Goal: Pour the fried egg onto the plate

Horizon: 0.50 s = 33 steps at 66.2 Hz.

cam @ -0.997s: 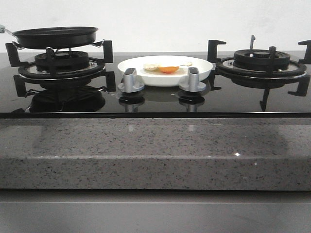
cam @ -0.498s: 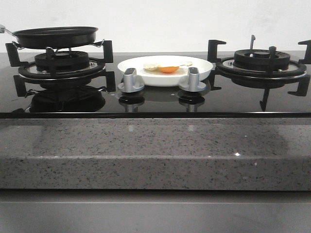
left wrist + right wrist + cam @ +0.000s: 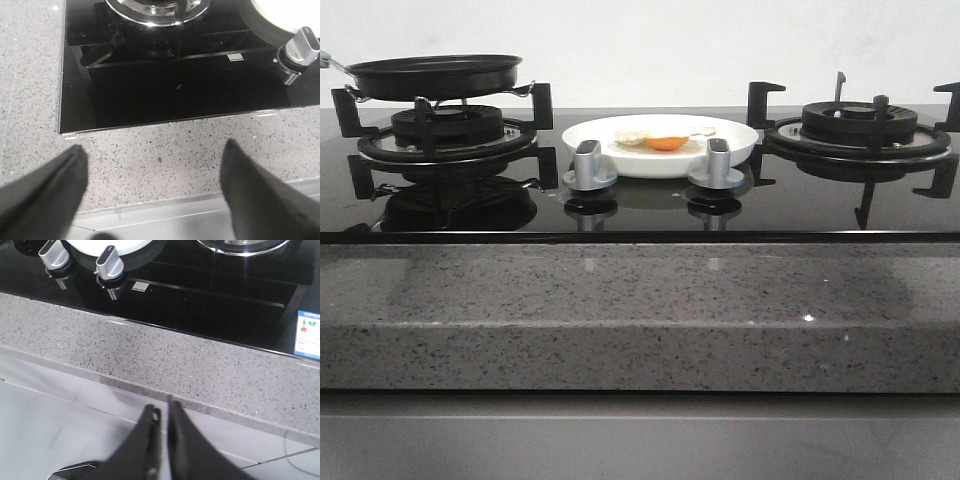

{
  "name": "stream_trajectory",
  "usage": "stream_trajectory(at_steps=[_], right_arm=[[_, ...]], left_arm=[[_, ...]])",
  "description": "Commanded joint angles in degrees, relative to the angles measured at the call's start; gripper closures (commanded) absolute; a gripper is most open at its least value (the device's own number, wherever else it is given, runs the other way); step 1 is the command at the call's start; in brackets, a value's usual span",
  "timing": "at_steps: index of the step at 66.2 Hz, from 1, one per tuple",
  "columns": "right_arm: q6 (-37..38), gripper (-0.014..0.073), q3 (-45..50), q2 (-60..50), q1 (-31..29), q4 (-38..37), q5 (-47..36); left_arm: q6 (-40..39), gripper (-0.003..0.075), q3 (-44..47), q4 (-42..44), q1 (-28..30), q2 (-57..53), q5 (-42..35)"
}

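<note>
On the plate [image 3: 661, 146] the fried egg [image 3: 664, 142] is lying, so the pour is reading as done. Left of the plate, the frying pan [image 3: 433, 75] is sitting on its burner. Before the plate, above the counter edge, the left gripper [image 3: 152, 192] is hanging with jaws apart, the right gripper [image 3: 162, 417] with jaws together, both empty.

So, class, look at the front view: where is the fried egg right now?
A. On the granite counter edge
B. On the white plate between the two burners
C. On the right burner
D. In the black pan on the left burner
B: the egg with its orange yolk lies on the plate, behind the two knobs, while the pan sits apart on the left burner.
</note>
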Motion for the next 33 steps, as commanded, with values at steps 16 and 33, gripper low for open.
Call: stream_trajectory(at_steps=[16,33], right_arm=[[-0.65,0.0704,-1.37,0.43,-0.01,-0.42,-3.23],[-0.65,0.0704,-1.37,0.43,-0.01,-0.42,-3.23]], left_arm=[[-0.63,0.0627,-1.39,-0.3,-0.4,0.33,-4.1],[-0.63,0.074,-1.39,-0.3,-0.4,0.33,-4.1]])
